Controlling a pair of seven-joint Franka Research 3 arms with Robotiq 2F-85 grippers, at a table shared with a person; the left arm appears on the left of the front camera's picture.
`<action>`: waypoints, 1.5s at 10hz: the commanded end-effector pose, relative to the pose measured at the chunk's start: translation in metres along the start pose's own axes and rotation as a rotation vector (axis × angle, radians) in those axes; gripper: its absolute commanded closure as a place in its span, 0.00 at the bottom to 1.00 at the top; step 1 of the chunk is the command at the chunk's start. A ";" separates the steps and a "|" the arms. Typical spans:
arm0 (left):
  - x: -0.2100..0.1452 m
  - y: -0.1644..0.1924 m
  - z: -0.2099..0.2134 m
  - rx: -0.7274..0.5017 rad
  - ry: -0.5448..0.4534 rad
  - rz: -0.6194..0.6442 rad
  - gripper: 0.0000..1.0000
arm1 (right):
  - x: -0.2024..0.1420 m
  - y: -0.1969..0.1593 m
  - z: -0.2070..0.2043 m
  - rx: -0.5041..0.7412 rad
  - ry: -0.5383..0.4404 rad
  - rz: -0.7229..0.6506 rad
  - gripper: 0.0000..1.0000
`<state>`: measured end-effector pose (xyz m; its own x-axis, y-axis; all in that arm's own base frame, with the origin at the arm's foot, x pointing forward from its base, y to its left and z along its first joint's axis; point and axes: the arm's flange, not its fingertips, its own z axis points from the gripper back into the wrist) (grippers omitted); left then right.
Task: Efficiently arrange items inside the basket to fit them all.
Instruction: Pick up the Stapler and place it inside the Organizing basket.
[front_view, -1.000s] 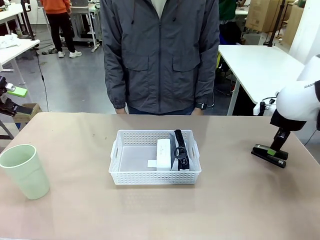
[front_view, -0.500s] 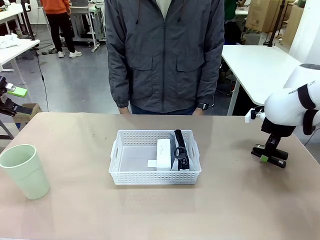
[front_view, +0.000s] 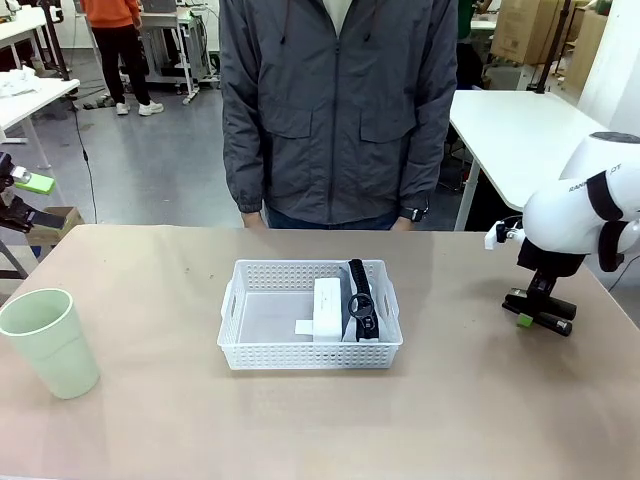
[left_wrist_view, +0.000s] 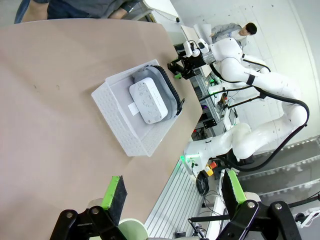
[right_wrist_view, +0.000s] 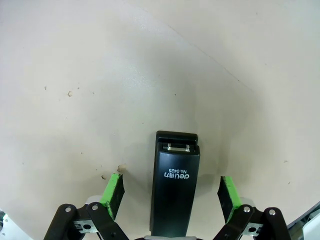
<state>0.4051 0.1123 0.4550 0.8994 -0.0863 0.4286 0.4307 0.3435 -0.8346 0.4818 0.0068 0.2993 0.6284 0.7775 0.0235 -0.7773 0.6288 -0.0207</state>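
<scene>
Front view is showing the white basket (front_view: 300, 356) sitting in the middle of the counter (front_view: 480, 400), with a person in a grey jacket (front_view: 340, 110) standing at the far side. A white box (front_view: 327, 308) is lying in the right half of the basket, and the grey pouch (front_view: 347, 322) with its black strap is lying between the box and the basket's right wall, touching the box. The pale green cup (front_view: 48, 342) is standing upright near the counter's left edge, well apart from the basket. The black stapler (front_view: 545, 312) is lying flat at the right side of the counter, also well apart from the basket, and the right arm is hanging low over it. In the right wrist view, the right fingers (right_wrist_view: 114, 192) are standing wide, straddling the stapler lengthwise, with a gap of bare counter showing between each green pad and the stapler's sides. In the left wrist view, the left fingers (left_wrist_view: 114, 192) are also standing wide with nothing between them, looking from above across the counter toward the basket, while the cup's rim is peeking in at the bottom edge.
</scene>
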 end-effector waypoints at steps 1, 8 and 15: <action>-0.002 -0.003 0.001 0.011 0.008 -0.003 0.00 | 0.001 -0.006 -0.001 -0.019 0.004 0.001 0.00; -0.002 -0.003 0.001 0.011 0.008 -0.003 0.00 | -0.001 -0.007 -0.005 -0.016 0.027 0.028 1.00; -0.002 -0.003 0.001 0.011 0.008 -0.003 0.00 | -0.013 0.023 0.050 -0.022 -0.065 -0.001 1.00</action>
<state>0.4051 0.1124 0.4551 0.8993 -0.0863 0.4288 0.4309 0.3437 -0.8344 0.4759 0.0049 0.3218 0.6290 0.7767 0.0347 -0.7753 0.6299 -0.0461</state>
